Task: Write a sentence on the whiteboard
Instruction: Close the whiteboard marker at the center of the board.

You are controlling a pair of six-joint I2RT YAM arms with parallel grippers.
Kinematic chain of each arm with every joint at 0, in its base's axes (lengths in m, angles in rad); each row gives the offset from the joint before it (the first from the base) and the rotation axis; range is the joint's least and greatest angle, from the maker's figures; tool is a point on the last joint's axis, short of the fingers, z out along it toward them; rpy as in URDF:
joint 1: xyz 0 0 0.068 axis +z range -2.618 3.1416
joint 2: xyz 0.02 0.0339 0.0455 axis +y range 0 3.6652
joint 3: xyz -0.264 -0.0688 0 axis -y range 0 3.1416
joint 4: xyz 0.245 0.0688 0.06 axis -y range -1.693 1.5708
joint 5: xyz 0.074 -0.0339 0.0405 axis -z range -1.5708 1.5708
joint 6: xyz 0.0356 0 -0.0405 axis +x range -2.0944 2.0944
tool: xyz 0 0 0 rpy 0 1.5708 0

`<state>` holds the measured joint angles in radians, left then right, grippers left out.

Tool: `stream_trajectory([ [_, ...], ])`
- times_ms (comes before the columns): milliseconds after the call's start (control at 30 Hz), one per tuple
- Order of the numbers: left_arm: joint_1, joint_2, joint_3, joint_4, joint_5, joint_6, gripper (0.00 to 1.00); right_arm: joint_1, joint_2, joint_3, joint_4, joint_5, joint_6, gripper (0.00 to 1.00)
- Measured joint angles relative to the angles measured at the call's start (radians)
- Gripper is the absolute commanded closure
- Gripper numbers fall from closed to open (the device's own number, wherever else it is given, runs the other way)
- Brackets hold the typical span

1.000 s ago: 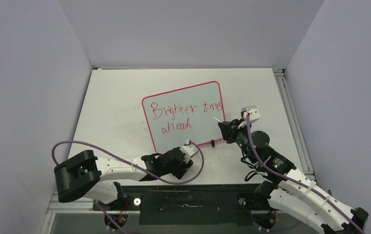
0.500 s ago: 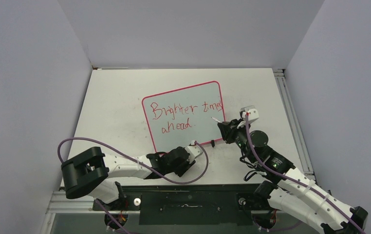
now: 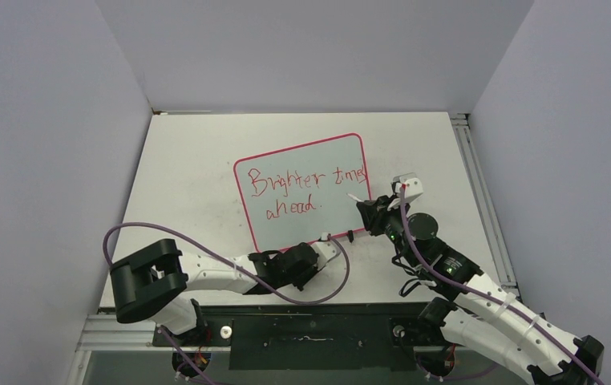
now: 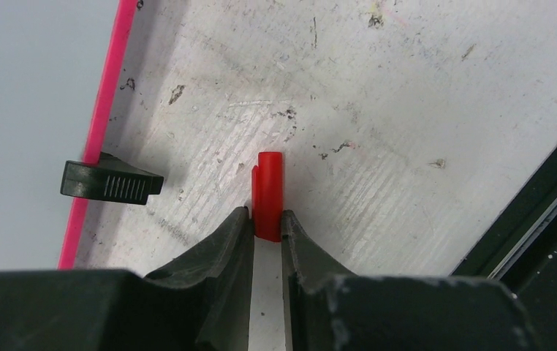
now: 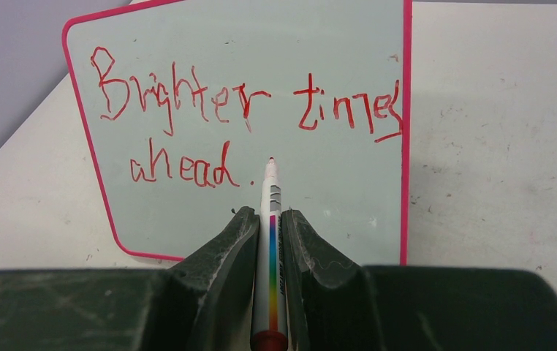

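Note:
The whiteboard, pink-framed, lies tilted mid-table and bears the sentence "Brighter times ahead" in red, on two lines. My right gripper sits at the board's right edge, shut on a white marker with a rainbow stripe; its red tip hovers just right of "ahead" in the sentence on the whiteboard. My left gripper lies low by the board's near edge. In its wrist view the left gripper is shut on a red marker cap lying on the table.
A black foot sticks out from the board's pink frame, just left of the cap. The table's dark front rail runs close on the right. Grey walls enclose the table on three sides.
My left arm slid right along the board's near edge and its jaws closed in on the red cap. The right gripper shifted slightly left, still holding the marker.

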<state>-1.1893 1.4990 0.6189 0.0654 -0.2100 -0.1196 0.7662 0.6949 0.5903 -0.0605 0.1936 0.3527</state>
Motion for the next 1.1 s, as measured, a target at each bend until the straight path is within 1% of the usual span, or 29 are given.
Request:
stream_trajectory([
  [167,-0.01,0.003,0.003,-0.001,-0.035,-0.019,1.0,0.0,0.006,0.001,-0.005,0.003,0.0,0.95],
  [267,-0.013,-0.029,0.0,-0.027,-0.062,-0.038,1.0,0.0,0.02,0.021,-0.044,0.016,-0.001,0.95],
  [367,-0.013,-0.128,0.0,-0.074,-0.079,-0.051,1.0,-0.001,0.045,0.065,-0.095,0.019,-0.005,0.95],
  [433,-0.008,-0.226,0.014,-0.123,-0.084,-0.055,1.0,-0.003,0.063,0.107,-0.132,0.014,-0.01,0.95],
  [533,0.025,-0.33,0.078,-0.203,-0.066,-0.052,1.0,-0.045,0.097,0.18,-0.173,-0.042,-0.028,0.95],
  [633,0.116,-0.415,0.15,-0.272,-0.005,-0.035,1.0,-0.145,0.14,0.25,-0.193,-0.182,-0.043,0.95],
  [700,0.201,-0.465,0.192,-0.314,0.054,-0.011,1.0,-0.232,0.166,0.279,-0.195,-0.313,-0.047,0.95],
  [733,0.247,-0.488,0.208,-0.332,0.089,0.005,1.0,-0.295,0.185,0.293,-0.193,-0.406,-0.045,0.95],
  [833,0.391,-0.565,0.224,-0.362,0.225,0.071,1.0,-0.419,0.236,0.301,-0.17,-0.624,-0.021,0.95],
  [933,0.465,-0.623,0.213,-0.375,0.339,0.132,1.0,-0.451,0.286,0.299,-0.14,-0.816,0.02,0.95],
  [1000,0.475,-0.65,0.187,-0.362,0.41,0.154,1.0,-0.451,0.311,0.29,-0.098,-0.934,0.054,0.95],
  [1100,0.475,-0.655,0.153,-0.359,0.499,0.172,1.0,-0.443,0.331,0.267,-0.044,-1.054,0.103,0.95],
])
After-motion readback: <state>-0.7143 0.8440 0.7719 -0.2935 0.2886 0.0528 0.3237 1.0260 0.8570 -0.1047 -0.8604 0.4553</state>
